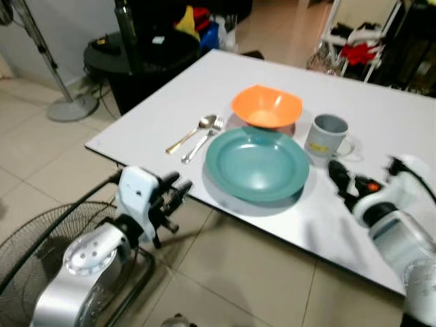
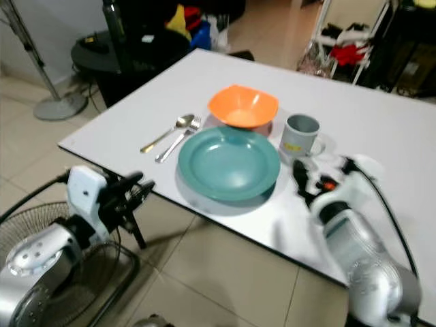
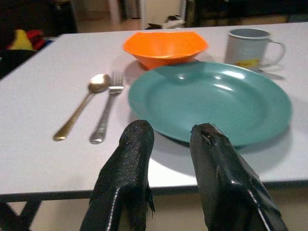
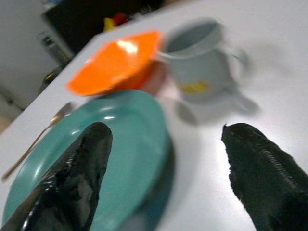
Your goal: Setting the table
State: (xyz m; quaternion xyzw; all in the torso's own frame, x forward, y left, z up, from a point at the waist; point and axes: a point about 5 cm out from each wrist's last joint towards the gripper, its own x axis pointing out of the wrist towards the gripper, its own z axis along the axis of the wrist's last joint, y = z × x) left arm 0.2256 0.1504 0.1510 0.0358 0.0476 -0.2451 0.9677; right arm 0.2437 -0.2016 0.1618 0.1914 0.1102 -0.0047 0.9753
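Observation:
On the white table (image 1: 204,88) lies a teal plate (image 1: 257,163), with an orange bowl (image 1: 266,105) just behind it and a grey mug (image 1: 326,135) to its right. A gold spoon (image 1: 191,133) and a silver fork (image 1: 202,139) rest side by side left of the plate. My left gripper (image 1: 178,185) hangs off the table's near edge, above its level, and points at the plate (image 3: 211,98); its fingers (image 3: 137,144) are slightly apart and hold nothing. My right gripper (image 4: 167,129) is wide open and empty over the table, just right of the plate and near the mug (image 4: 199,65).
A floor fan (image 1: 34,245) lies on the tiles at the near left. A standing fan's base (image 1: 71,105) and a black round stand (image 1: 129,54) with clutter are past the table's left corner. A rack with clothes (image 1: 357,41) stands at the far right.

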